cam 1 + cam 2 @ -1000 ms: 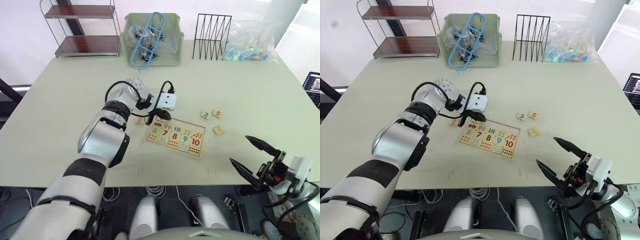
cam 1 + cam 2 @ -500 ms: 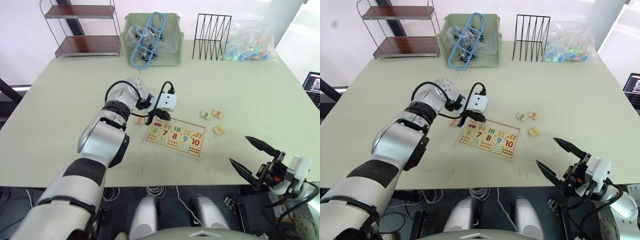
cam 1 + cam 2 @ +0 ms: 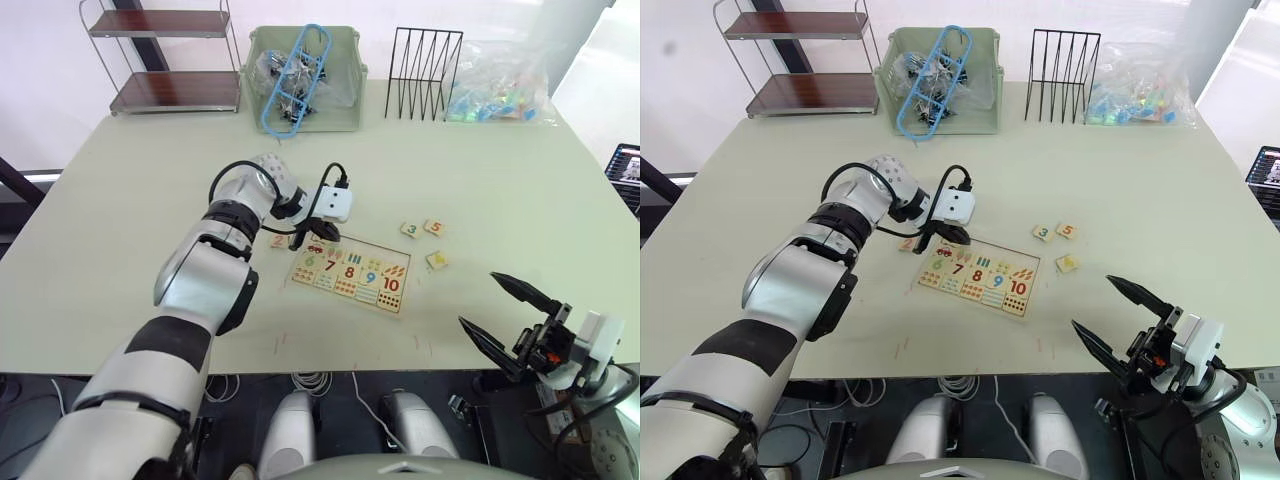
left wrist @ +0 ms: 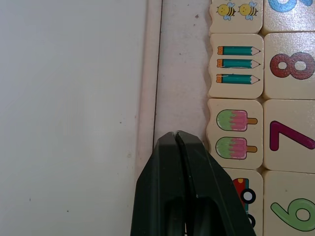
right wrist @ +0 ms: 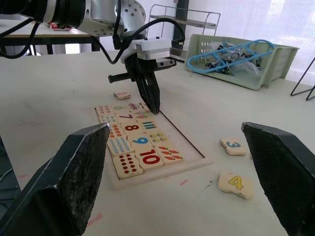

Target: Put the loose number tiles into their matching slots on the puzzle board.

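1. Right gripper (image 3: 512, 318): as in the earlier frames, it hovers off the table's near right edge, fingers spread wide and holding nothing.
2. Puzzle board (image 3: 352, 272): lies flat on the table (image 3: 130, 220), unmoved. Its second row from the near edge shows numerals 6 to 10; the far row of matching slots (image 4: 179, 73) is bare wood beside the picture squares, except for tile 1 in the far-left slot.
3. Left gripper (image 4: 179, 142): its position is unchanged, with the fingers pressed together and the tips set over the bare strip near the board's far-left corner. Whether the tips touch the wood cannot be told.
4. Loose tiles: tile 4 (image 3: 437, 260), tile 3 (image 3: 410, 230) and tile 5 (image 3: 434, 226) lie right of the board. Tile 2 (image 3: 280, 240) lies just left of it, partly hidden by the left arm.
5. Far edge: green bin (image 3: 305, 75), black wire rack (image 3: 424, 60), metal shelf (image 3: 165, 55).
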Controlling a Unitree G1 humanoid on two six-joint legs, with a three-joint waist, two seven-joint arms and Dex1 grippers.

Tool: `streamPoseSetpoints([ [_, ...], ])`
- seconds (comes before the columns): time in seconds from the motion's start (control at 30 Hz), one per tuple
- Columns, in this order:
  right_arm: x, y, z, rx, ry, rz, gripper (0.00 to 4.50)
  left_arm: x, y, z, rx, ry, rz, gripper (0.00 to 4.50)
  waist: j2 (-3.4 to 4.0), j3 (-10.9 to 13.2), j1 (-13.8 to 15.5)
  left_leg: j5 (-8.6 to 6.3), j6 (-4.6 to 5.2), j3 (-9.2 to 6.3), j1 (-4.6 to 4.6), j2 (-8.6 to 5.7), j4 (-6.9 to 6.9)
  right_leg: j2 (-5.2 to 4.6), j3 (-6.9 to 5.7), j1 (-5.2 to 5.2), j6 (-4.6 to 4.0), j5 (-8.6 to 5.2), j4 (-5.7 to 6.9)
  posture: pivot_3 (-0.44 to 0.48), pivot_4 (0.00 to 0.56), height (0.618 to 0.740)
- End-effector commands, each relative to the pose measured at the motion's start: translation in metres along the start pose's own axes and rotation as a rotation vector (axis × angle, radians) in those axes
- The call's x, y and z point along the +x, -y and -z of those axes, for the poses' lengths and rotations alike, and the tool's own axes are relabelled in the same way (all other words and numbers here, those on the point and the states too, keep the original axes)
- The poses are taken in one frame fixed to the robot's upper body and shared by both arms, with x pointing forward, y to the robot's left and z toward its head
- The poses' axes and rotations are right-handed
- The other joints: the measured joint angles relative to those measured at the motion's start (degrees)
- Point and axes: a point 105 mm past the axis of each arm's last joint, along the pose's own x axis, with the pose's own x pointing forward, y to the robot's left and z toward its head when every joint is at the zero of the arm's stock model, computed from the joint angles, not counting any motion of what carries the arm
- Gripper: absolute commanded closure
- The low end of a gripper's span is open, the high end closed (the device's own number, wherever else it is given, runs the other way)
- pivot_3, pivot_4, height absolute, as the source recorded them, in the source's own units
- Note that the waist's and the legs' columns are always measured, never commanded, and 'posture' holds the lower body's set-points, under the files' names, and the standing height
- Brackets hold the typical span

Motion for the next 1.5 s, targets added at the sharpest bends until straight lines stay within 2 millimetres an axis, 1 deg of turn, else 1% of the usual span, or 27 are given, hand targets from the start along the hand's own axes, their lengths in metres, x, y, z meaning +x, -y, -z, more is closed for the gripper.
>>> streamPoseSetpoints([
  [0.03,0.0,0.0,-0.006,-0.023,0.021,-0.007,0.0,-0.006,-0.004,-0.004,0.041,-0.003,-0.016,4.44,0.0,0.0,0.0,0.0,0.0,0.0,0.0,0.0,0.0,0.0,0.0,0.0,0.0,0.0,0.0,0.0,0.15,0.74],
  [0.63,0.001,0.001,-0.005,-0.023,0.021,-0.015,0.0,-0.007,-0.004,-0.003,0.037,0.002,-0.017,4.44,0.0,0.0,0.0,0.0,0.0,-0.01,0.0,-0.01,0.0,0.0,0.0,0.0,0.0,0.0,0.0,0.0,0.15,0.74],
  [0.8,0.001,0.0,-0.005,-0.02,0.022,-0.016,0.0,-0.009,-0.007,-0.013,0.011,0.072,-0.03,4.44,0.0,0.0,0.01,0.0,0.0,-0.01,0.0,-0.01,0.0,0.0,0.0,0.0,0.0,0.0,0.0,0.0,0.15,0.74],
  [1.0,0.001,-0.001,-0.005,-0.017,0.022,-0.017,0.0,-0.019,-0.01,-0.02,-0.055,0.176,-0.044,4.44,0.0,0.0,-0.01,0.0,0.0,-0.02,-0.01,-0.01,0.0,0.0,-0.01,0.0,0.0,0.0,0.0,0.0,0.15,0.74],
  [1.1,0.002,-0.001,-0.005,-0.016,0.023,-0.02,0.0,-0.03,-0.015,-0.024,-0.126,0.268,-0.083,4.44,0.0,0.0,-0.04,0.0,0.0,-0.04,-0.01,-0.01,0.0,0.0,-0.02,0.0,0.0,0.0,0.01,0.0,0.15,0.74],
  [1.2,0.002,-0.001,-0.005,-0.015,0.024,-0.021,0.0,-0.041,-0.018,-0.021,-0.18,0.327,-0.123,4.44,0.0,0.0,-0.06,0.0,0.0,-0.05,0.0,-0.02,0.0,0.0,-0.02,0.0,0.0,0.0,0.02,0.0,0.15,0.74],
  [1.4,0.003,0.005,-0.006,-0.009,0.035,-0.01,0.0,-0.07,-0.024,-0.011,-0.343,0.504,-0.234,4.44,0.01,0.0,-0.13,0.0,0.0,-0.12,0.0,-0.03,0.0,0.0,-0.07,0.0,-0.01,0.0,0.06,0.0,0.15,0.74],
  [1.5,0.004,0.007,-0.004,-0.008,0.027,-0.019,0.0,-0.084,-0.022,0.0,-0.396,0.571,-0.291,4.44,0.01,0.0,-0.19,0.0,0.0,-0.13,0.01,-0.03,0.02,0.0,-0.06,0.0,-0.01,0.0,0.1,0.0,0.15,0.74],
])
